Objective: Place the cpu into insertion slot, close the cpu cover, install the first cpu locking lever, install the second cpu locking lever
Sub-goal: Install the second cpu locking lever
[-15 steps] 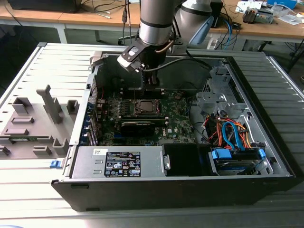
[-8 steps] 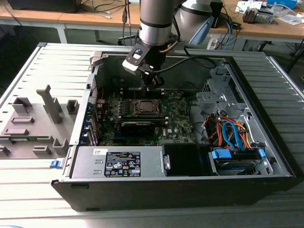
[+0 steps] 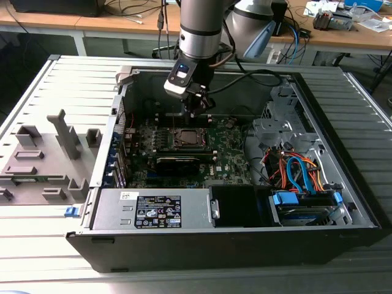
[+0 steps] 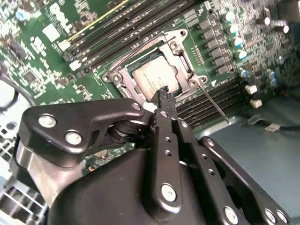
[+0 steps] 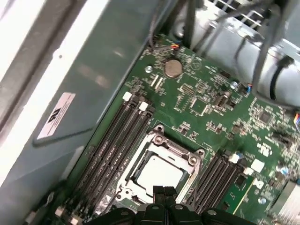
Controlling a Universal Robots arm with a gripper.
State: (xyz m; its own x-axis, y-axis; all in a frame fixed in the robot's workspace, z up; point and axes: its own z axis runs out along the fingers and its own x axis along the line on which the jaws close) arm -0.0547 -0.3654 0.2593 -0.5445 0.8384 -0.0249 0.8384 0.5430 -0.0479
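We are seeing the pincer (image 3: 195, 111) hanging inside the open computer case (image 3: 202, 248), which is sitting on the slatted counter (image 3: 37, 251). It is hovering just above the socket (image 3: 185, 138) on the green board (image 4: 37, 56). In both wrist views its fingers (image 5: 157, 191) are pressing together, gripping nothing we can make out. The chip (image 4: 154, 77) (image 5: 157, 171) is lying flat in the socket, with the metal cover (image 5: 178, 151) lying down around its edges. A thin lever (image 4: 215, 105) is sticking out beside the socket.
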